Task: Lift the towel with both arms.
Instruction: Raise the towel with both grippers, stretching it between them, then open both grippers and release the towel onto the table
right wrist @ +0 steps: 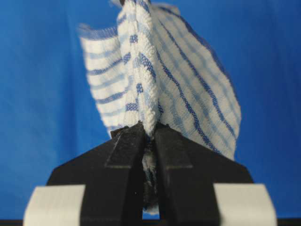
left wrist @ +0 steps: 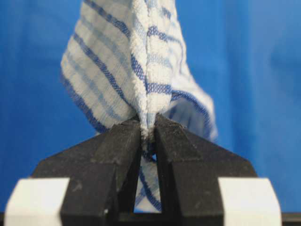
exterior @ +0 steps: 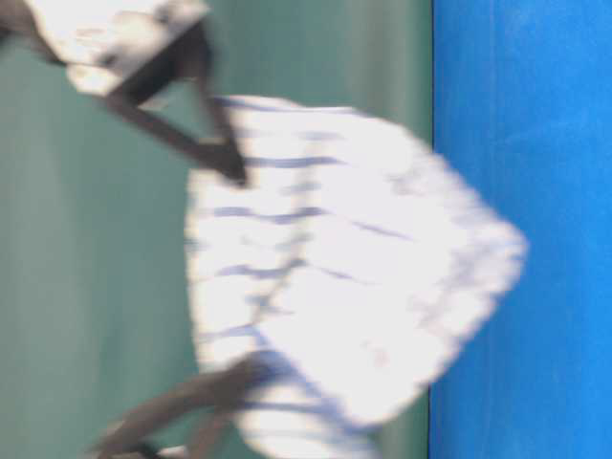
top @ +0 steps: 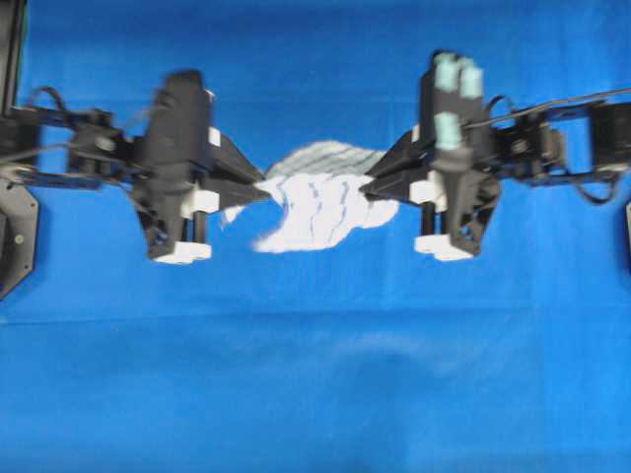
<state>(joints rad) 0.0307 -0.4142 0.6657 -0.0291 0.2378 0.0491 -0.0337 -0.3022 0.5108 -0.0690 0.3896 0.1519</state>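
Both grippers are pinched onto the towel (top: 320, 202): on my left wrist feed the left gripper (left wrist: 147, 134) has its black fingers (left wrist: 117, 150) pressed together over a hemmed fold of cloth, and on the right wrist feed the right gripper (right wrist: 149, 132) nips a similar fold, with a scrap of fabric showing down between the fingers (right wrist: 124, 150). From overhead the towel hangs stretched between the two pointed tips, the left gripper (top: 258, 189) at its left edge and the right gripper (top: 373, 185) at its right, over the blue table covering (top: 315, 394). The cloth is soft, loosely woven white cotton with thin blue and grey stripes running parallel, its edge a thicker nubbly hem, and it bunches into folds where it is gripped. The table-level picture is badly blurred; I think the towel (exterior: 354, 268) is clear of the blue surface there, but I can't be sure. Teal pads (top: 455, 84) sit on the right arm.
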